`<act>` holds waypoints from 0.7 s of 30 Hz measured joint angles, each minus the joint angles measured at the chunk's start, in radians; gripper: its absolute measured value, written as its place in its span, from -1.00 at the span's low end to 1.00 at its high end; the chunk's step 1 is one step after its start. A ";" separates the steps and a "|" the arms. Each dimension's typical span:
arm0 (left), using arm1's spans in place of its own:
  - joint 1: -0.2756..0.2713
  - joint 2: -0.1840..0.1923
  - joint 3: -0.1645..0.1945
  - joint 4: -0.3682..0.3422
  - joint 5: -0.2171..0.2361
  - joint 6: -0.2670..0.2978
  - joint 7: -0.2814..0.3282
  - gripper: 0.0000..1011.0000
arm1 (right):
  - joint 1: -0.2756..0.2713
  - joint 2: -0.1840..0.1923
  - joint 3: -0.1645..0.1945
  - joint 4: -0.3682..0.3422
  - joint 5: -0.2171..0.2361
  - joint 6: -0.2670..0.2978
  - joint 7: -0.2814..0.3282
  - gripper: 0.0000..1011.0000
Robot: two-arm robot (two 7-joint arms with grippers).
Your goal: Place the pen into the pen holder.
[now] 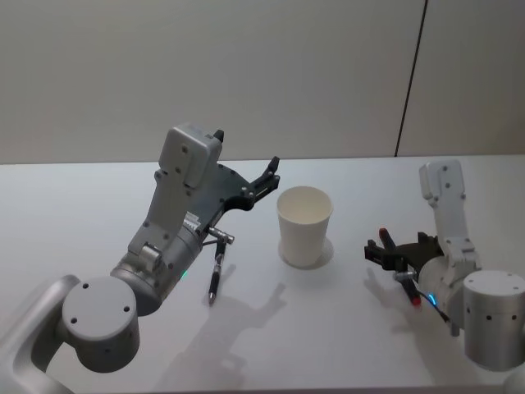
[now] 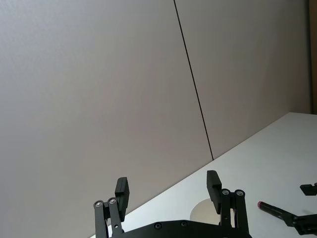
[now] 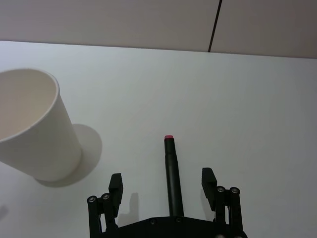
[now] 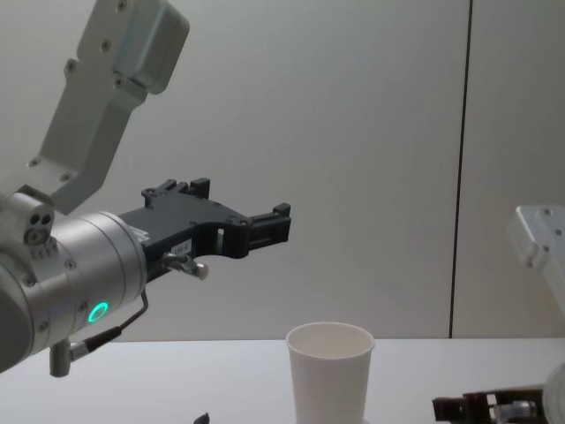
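Evidently staging grasp: right gripper, lower right of frame, fingers spread astride unpinched pen — left gripper raised, fingers apart, clear of upright pen holder.

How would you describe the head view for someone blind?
A white paper cup stands upright mid-table between two grippers. The left gripper, raised and open, hangs to its left; a dark pen lies on the table beneath that arm. The right gripper sits low and open to the cup's right.
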 joint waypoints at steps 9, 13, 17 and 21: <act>0.000 0.000 0.000 0.000 0.000 0.000 0.000 0.99 | 0.019 -0.005 0.006 0.050 0.000 -0.012 0.020 0.98; 0.000 0.000 0.000 0.000 0.000 0.000 0.000 0.99 | 0.027 -0.007 0.009 0.072 -0.002 -0.014 0.026 0.98; 0.000 0.000 0.000 0.000 0.000 0.000 0.000 0.99 | 0.038 -0.010 0.012 0.097 -0.003 -0.015 0.032 0.98; 0.000 0.000 0.000 0.000 0.000 0.000 0.000 0.99 | 0.046 -0.012 0.015 0.115 -0.003 -0.015 0.035 0.98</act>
